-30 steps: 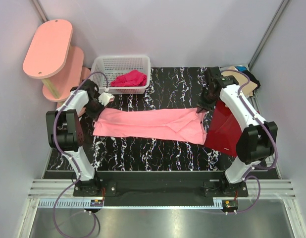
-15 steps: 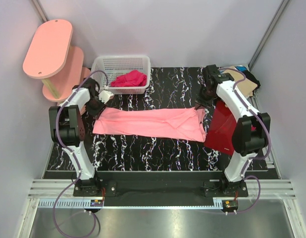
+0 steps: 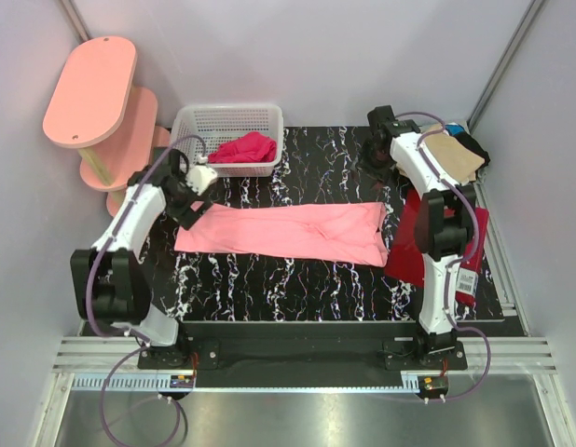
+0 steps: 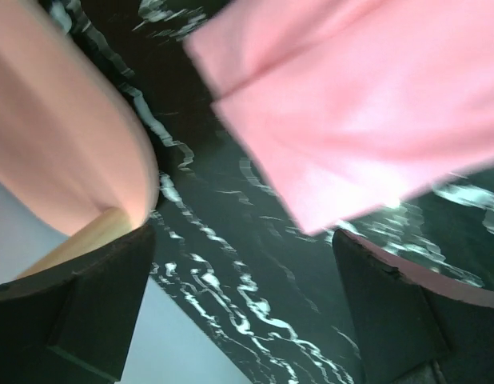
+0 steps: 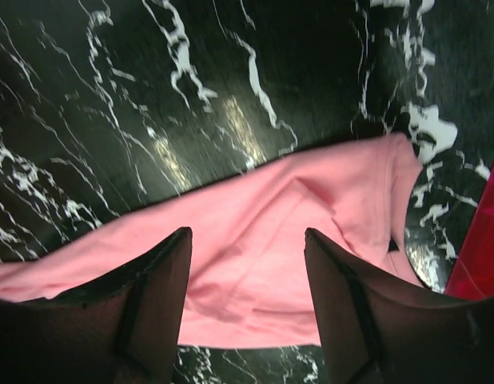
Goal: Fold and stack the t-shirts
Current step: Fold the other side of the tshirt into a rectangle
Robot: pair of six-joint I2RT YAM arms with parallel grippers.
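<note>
"Looking at the top view, where is the pink t-shirt (image 3: 288, 233)?"

"It lies flat in the middle of the frame, on the black surface (image 3: 297, 289). It is a long strip, and its long way runs from left to right."

"Where are your hands?"

"Your left hand (image 3: 188, 191) is just up and left of the strip's left end. Your right hand (image 3: 375, 156) is up from the right end, a bit apart. Each hand is nearest its own end."

"Do they hold anything?"

"No. Both are spread wide and hold nothing. In the right wrist view the pink cloth lies below the hand, not pinched in it."

"What next?"

"I think you fold the strip end to end, so a hand must come down to its end."
</note>
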